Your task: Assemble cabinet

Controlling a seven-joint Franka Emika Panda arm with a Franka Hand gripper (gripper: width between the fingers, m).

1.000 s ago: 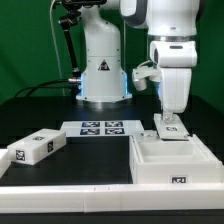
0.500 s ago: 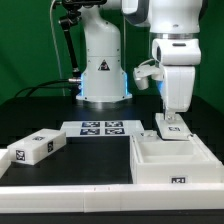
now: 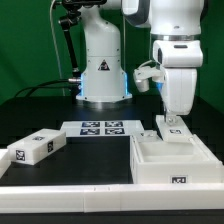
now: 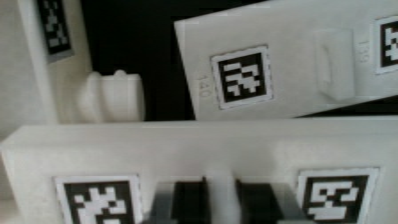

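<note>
The cabinet body (image 3: 170,160), a large white open box with a tag on its front, stands on the table at the exterior view's right. My gripper (image 3: 172,116) hangs behind the box's back edge. It is shut on a small white tagged part (image 3: 172,129) that is held flat behind that back wall. In the wrist view the two dark fingers (image 4: 178,200) pinch a narrow white rib of this part (image 4: 107,160), between its two tags. Beyond it lie a tilted white tagged panel (image 4: 240,80) and a round white knob (image 4: 111,95).
A loose white tagged block (image 3: 35,147) lies at the exterior view's left front. The marker board (image 3: 100,128) lies flat in the middle. The white robot base (image 3: 103,70) with a triangle sticker stands behind it.
The arm and the held part have shifted very slightly toward the exterior view's right. Nothing else has moved.
</note>
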